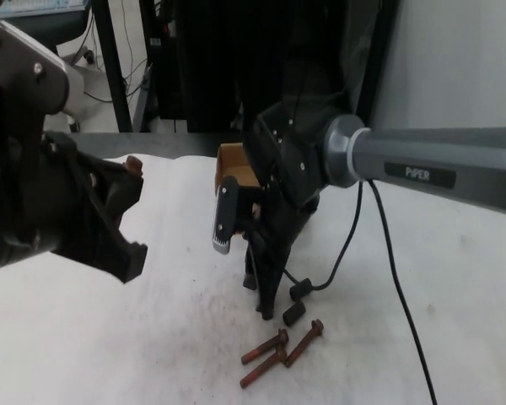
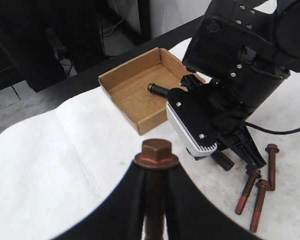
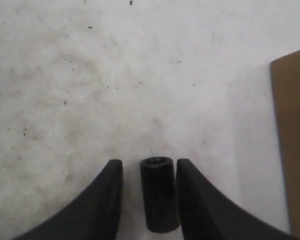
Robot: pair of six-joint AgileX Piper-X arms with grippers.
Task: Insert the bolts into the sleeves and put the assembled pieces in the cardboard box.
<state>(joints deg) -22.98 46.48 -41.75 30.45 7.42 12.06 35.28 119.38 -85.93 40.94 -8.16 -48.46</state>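
Left wrist view: left gripper clamps a bolt. Right gripper straddles a sleeve, fingers not yet closed; off-centre closure could tip it

Right arm: grey tubular link, black nameplate with white lettering. A lighter grey collar follows, then a black wrist housing toward the fingers, dotted with small screws. Silver ribbed camera module, black-faced, sits just above the right fingers, which are black and curved. Black cable runs off behind them. Left arm: black housing with a pale grey edge, two screws; left fingers black.
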